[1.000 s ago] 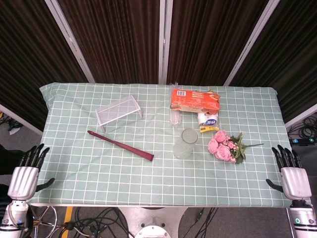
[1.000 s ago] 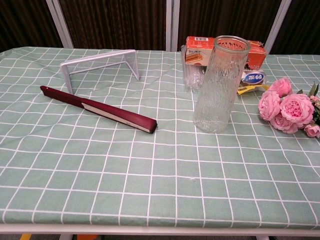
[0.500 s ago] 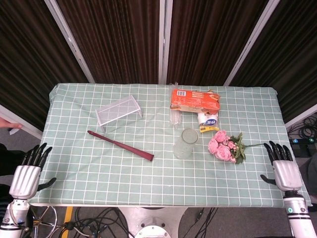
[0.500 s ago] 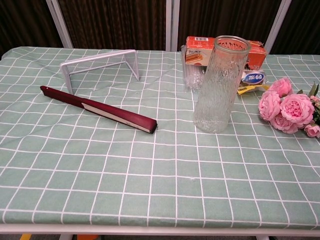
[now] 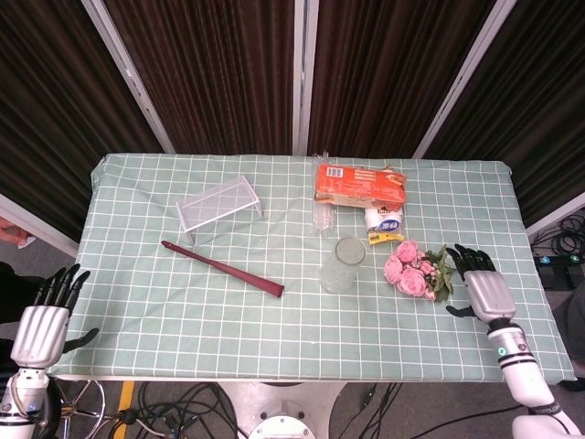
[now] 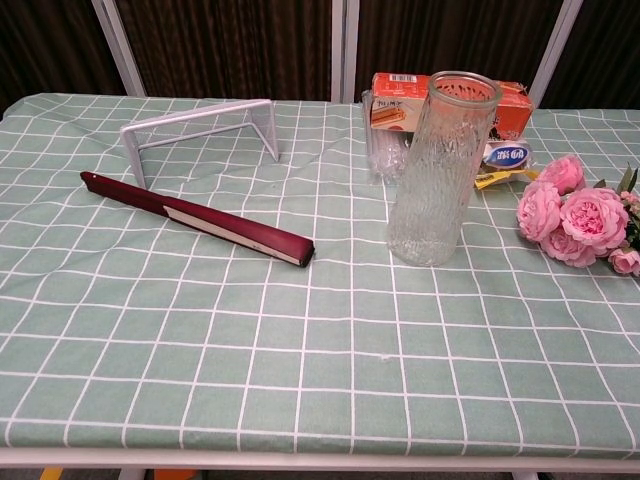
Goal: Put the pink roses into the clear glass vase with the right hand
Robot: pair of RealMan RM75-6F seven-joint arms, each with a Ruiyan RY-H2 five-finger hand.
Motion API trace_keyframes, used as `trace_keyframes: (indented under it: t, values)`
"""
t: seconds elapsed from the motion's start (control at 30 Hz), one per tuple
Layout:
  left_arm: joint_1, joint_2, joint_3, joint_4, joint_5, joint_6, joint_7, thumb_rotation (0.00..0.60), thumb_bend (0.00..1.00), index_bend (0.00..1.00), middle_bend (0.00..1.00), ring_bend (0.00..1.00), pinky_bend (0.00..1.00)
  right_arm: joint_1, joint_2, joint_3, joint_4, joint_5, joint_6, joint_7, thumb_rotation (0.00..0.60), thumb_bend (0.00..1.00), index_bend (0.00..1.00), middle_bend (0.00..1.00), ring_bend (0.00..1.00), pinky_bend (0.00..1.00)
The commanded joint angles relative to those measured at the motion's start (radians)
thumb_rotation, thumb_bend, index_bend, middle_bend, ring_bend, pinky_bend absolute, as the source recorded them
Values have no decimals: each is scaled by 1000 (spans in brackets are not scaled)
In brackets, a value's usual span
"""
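Note:
The pink roses lie on the green checked cloth right of the clear glass vase, their stems pointing right. In the chest view the roses rest at the right edge and the vase stands upright, empty. My right hand hovers over the table just right of the rose stems, fingers spread, holding nothing. My left hand hangs off the table's front left corner, fingers apart and empty. Neither hand shows in the chest view.
An orange box and a white packet lie behind the vase. A clear plastic packet lies by the box. A dark red folded fan and a wire rack sit to the left.
My right hand has moved inward and down over the table, from its right edge to just beside the rose stems. The left hand shifted slightly.

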Motion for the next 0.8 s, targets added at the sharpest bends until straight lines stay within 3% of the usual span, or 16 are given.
trace_keyframes:
  t: [0.03, 0.4, 0.8]
  values:
    - [1, 2, -1, 0, -5, -3, -4, 600, 0, 86, 0, 0, 133, 49, -14, 23, 2, 51, -53, -53, 600, 26, 0, 0, 0, 0]
    - [1, 10, -5, -3, -14, -7, -11, 600, 0, 86, 0, 0, 133, 148, -82, 19, 83, 168, -184, -123, 600, 26, 0, 0, 0, 0]
    - [0, 16, -7, 6, -22, -15, -26, 600, 0, 86, 0, 0, 133, 204, -178, 2, 181, 220, -230, -134, 600, 27, 0, 0, 0, 0]
